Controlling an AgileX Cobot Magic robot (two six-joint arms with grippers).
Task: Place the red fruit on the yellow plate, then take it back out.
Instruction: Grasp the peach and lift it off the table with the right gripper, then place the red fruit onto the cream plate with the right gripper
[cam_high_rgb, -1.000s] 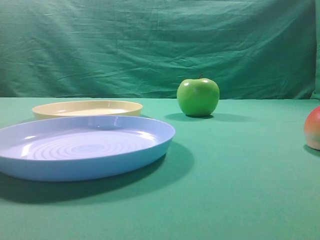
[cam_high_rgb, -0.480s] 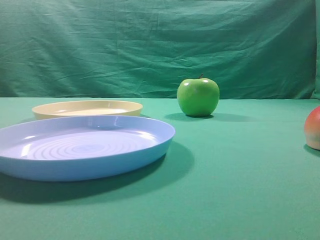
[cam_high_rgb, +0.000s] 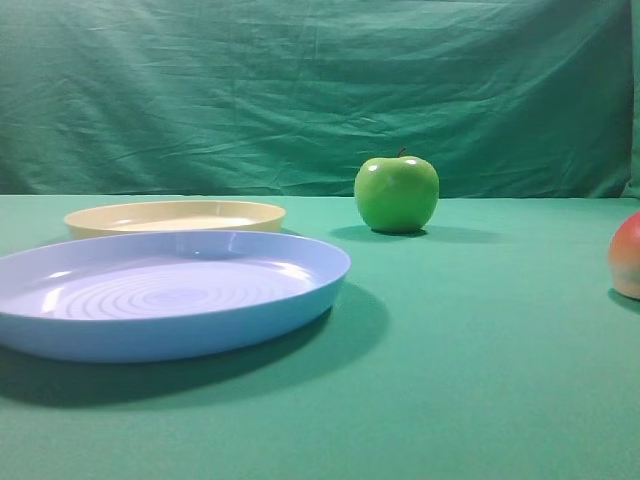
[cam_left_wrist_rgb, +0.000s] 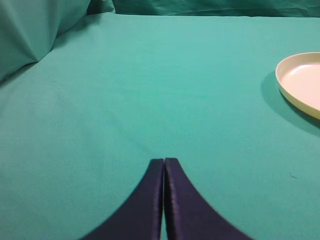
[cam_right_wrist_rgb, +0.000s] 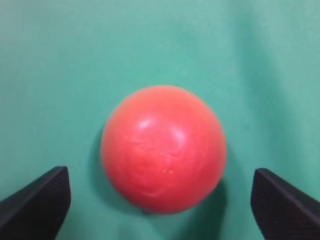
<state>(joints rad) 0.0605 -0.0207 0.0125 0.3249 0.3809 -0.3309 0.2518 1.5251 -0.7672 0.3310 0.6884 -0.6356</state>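
Note:
The red fruit rests on the green cloth, and only its edge shows at the far right of the exterior view. My right gripper is open above it. One dark finger stands left of the fruit and the other to its right, each with a gap of cloth between it and the fruit. The yellow plate lies empty at the back left, and its rim shows in the left wrist view. My left gripper is shut on nothing, low over bare cloth well left of that plate.
A large light blue plate with concentric rings sits in front of the yellow one. A glossy green apple stands at the back centre. A green cloth backdrop rises behind the table.

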